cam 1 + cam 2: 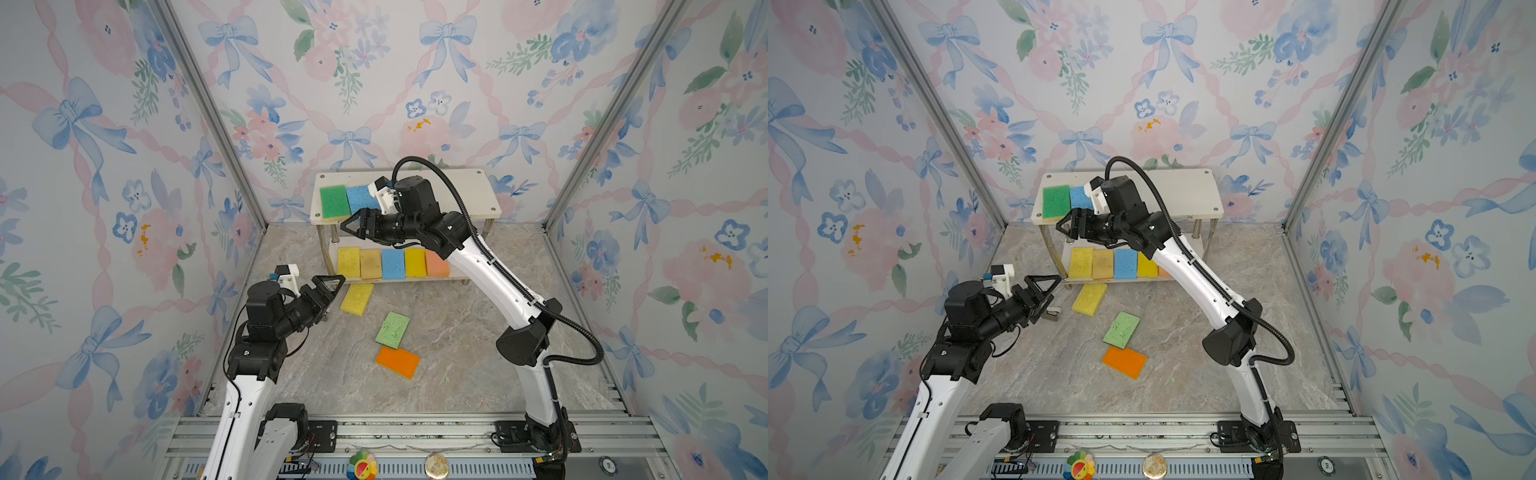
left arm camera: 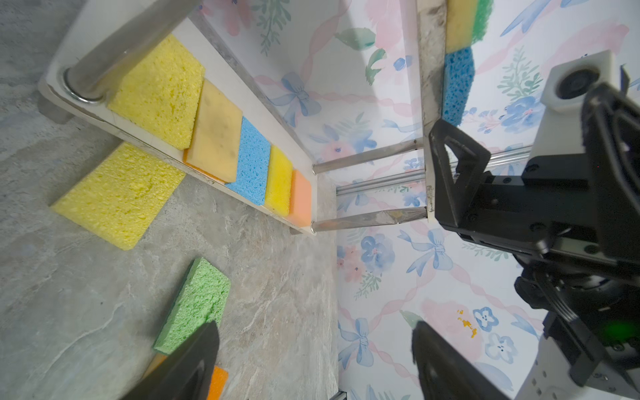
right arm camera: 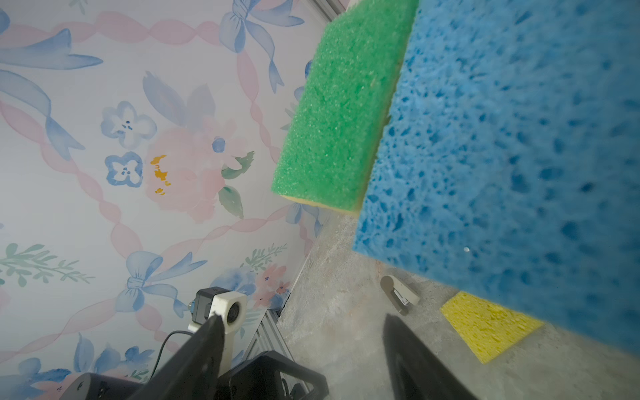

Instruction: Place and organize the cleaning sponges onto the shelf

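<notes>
Yellow sponge (image 1: 357, 298) near left end effector (image 1: 332, 291)

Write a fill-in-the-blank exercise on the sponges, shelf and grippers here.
1. The shelf's lower board holds ___ sponges in a row.
2. On its top board, the dark green sponge lies beside a ___ one.
3. On the tabletop, the light green sponge lies between the yellow sponge and the ___ one.
4. The left gripper and the right gripper are both ___, holding nothing.

Missing words: five; blue; orange; open.

Shelf (image 1: 461, 195) — 7 sponges (image 1: 392, 264), floor (image 1: 457, 365) — 3 more
</notes>
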You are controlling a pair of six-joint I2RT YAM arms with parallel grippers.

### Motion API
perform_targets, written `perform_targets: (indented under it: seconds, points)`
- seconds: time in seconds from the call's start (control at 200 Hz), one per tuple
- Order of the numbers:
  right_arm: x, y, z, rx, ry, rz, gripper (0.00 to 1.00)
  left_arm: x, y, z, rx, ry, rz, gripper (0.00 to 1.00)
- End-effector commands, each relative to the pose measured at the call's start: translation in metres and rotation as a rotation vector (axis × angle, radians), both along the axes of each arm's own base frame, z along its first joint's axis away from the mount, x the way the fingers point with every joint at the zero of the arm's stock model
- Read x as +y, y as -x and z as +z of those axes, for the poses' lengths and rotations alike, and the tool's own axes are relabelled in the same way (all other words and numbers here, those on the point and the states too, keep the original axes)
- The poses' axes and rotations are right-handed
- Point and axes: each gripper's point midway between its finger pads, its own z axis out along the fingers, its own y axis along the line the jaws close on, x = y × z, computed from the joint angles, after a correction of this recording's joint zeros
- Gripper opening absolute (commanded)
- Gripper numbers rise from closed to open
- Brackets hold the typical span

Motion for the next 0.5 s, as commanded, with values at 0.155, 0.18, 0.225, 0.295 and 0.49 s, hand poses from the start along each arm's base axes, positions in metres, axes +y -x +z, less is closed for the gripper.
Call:
perform_targets:
  seconds: [0.155,0.18,0.225,0.295,0.49]
  points:
    - [0.006,-0.005,0.012,-0.024,-0.049,-0.006,0.75,-0.001,0.003,-0.01,0.01,-0.014,-0.025,0.89]
    - [0.006,-0.006,0.012,-0.024,-0.051,-0.008,0.75,-0.001,0.003,-0.01,0.011,-0.015,-0.025,0.89]
    - [0.007,-0.007,0.013,-0.025,-0.055,-0.01,0.75,-0.001,0.003,-0.011,0.014,-0.014,-0.026,0.89]
    - [0.007,-0.009,0.014,-0.028,-0.062,-0.014,0.75,-0.001,0.003,-0.012,0.014,-0.014,-0.029,0.89]
    - [0.012,-0.013,0.013,-0.023,-0.08,-0.017,0.75,-0.001,0.004,-0.014,0.018,-0.012,-0.034,0.89]
